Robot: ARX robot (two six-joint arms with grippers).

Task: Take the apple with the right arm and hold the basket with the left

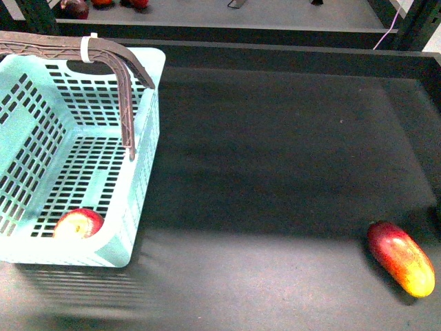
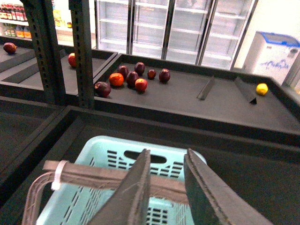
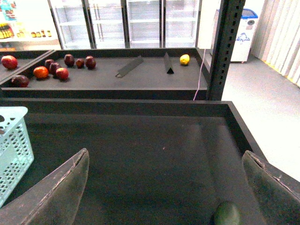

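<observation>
Basket [image 1: 148, 65] at left of dark tray; apple [image 1: 78, 224] inside, near front corner. Left gripper [image 2: 166, 187] – jaws narrow, short of the brown handle [image 2: 101, 176], no contact. Mango-like fruit [image 1: 401, 258] far right. Right gripper [image 3: 164, 187] spread wide, empty.

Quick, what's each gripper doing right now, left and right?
Left gripper: fingers away from the basket handle, holding nothing.
Right gripper: open wide, holding nothing.
</observation>
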